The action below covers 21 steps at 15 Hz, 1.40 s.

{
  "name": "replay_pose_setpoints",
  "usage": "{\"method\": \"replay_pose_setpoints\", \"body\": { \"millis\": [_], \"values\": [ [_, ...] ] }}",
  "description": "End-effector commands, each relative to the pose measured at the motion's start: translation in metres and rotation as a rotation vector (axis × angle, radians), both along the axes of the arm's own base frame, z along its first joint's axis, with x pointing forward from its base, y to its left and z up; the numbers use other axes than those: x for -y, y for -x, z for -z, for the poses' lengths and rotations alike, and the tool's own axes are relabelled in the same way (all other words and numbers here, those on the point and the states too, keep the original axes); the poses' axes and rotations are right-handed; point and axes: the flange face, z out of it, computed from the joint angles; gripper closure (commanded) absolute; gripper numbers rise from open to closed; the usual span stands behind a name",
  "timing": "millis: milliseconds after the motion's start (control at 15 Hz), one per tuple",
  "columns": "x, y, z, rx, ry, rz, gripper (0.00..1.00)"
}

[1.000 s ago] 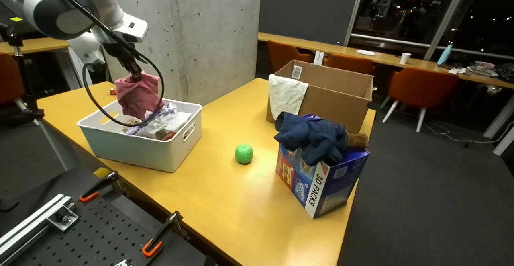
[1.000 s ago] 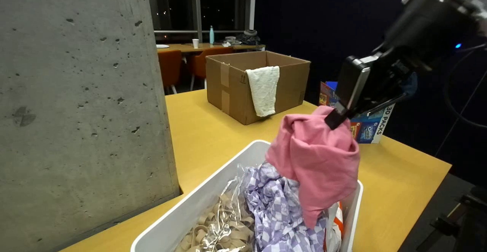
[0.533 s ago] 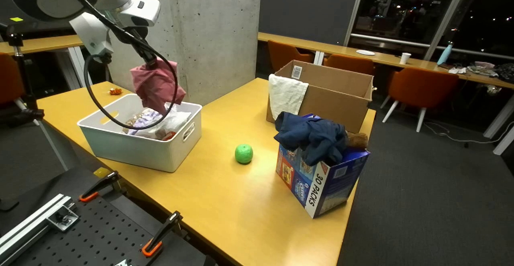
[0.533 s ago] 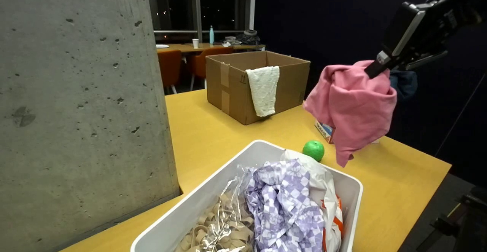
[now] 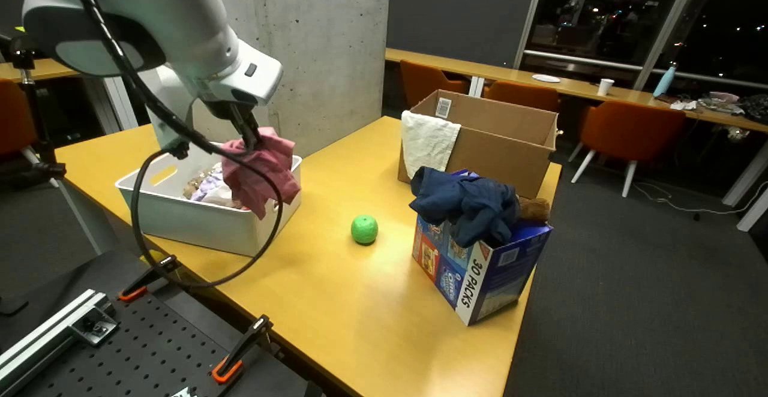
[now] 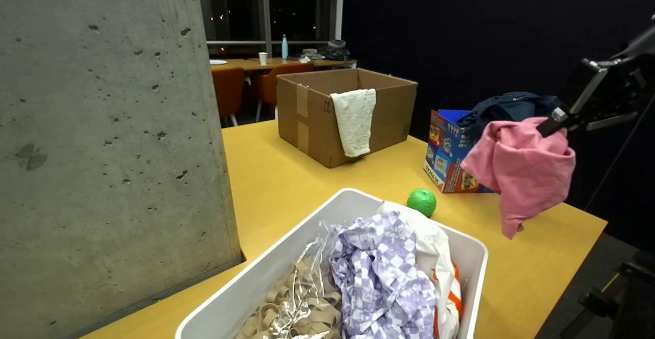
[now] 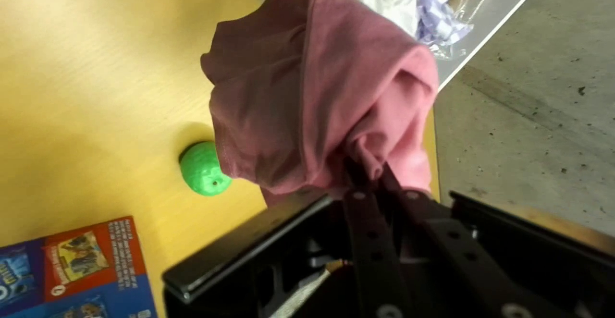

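A pink cloth [image 7: 307, 92] hangs bunched from my gripper [image 7: 371, 169], its jaws shut on a fold of it. In both exterior views the cloth [image 5: 258, 172] dangles in the air, pinched at its top by the gripper [image 6: 551, 126]. In an exterior view it overlaps the right end of a white bin [image 5: 192, 229]; in an exterior view it hangs clear of the bin's rim [image 6: 256, 262], over the table to its right. Inside the bin lie a purple checkered cloth [image 6: 378, 272], brown paper strips [image 6: 286, 303] and a white bag [image 6: 427, 236].
A green ball [image 5: 364, 229] sits on the yellow table beside the bin. A cardboard box [image 6: 312, 124] with a white cloth [image 6: 354, 121] over its edge stands farther back. A blue snack box [image 5: 474, 277] bears a dark blue cloth [image 5: 468, 199]. A concrete pillar [image 6: 117, 149] rises beside the table.
The gripper has carried the pink cloth from above the bin's contents toward the right in both exterior views, rising and then lowering a little. The bin's contents are now uncovered. The grip stays shut.
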Motion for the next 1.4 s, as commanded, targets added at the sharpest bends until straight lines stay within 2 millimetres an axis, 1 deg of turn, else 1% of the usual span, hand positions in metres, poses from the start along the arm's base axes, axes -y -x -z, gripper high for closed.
{"method": "replay_pose_setpoints", "body": {
  "millis": [0, 133, 267, 400, 467, 667, 800, 933, 1133, 1333],
  "values": [
    [0.040, 0.016, 0.025, -0.007, -0.066, 0.033, 0.98],
    [0.060, 0.016, 0.043, -0.020, -0.094, 0.041, 0.98],
    [0.076, 0.006, 0.060, -0.039, -0.117, 0.040, 0.98],
    [0.089, -0.018, 0.079, -0.063, -0.143, 0.019, 0.98],
    [0.091, -0.034, 0.090, -0.085, -0.158, 0.003, 0.98],
    [0.089, -0.067, 0.118, -0.169, -0.206, -0.014, 0.98],
    [0.079, -0.082, 0.135, -0.245, -0.190, 0.021, 0.98],
    [0.063, -0.088, 0.145, -0.306, -0.151, 0.103, 0.98],
    [0.032, -0.085, 0.149, -0.368, -0.112, 0.209, 0.98],
    [0.009, -0.081, 0.148, -0.423, -0.080, 0.300, 0.98]
  ]
}}
